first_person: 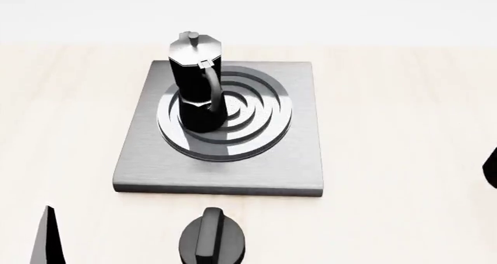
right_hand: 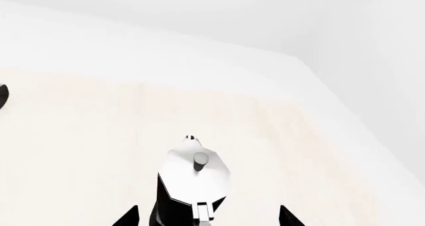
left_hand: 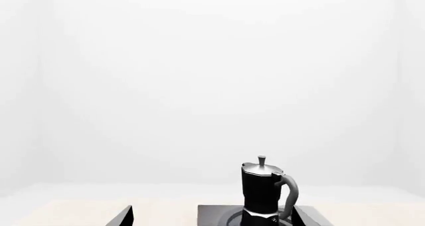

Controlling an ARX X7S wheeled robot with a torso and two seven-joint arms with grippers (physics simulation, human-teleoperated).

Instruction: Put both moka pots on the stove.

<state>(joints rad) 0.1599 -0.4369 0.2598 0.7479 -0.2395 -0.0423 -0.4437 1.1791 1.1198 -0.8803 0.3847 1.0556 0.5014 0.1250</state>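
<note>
One moka pot [first_person: 197, 84] stands upright on the stove [first_person: 295, 159], left part of the burner ring [first_person: 264, 116]; ring's right half bare; black knob [first_person: 212, 243] blocks the near edge; tabletop [first_person: 404, 130] right of the slab open.

Glossy black moka pot [first_person: 198, 84]; brushed metal stove [first_person: 299, 159]; pale wood table [first_person: 404, 101].

Moka pot [first_person: 197, 81] upright on stove [first_person: 225, 171], over left part of ring burner [first_person: 260, 121], handle toward camera. Stove flat on pale table [first_person: 396, 118]. Black round knob [first_person: 212, 241] just beside stove's near edge, apart.
</note>
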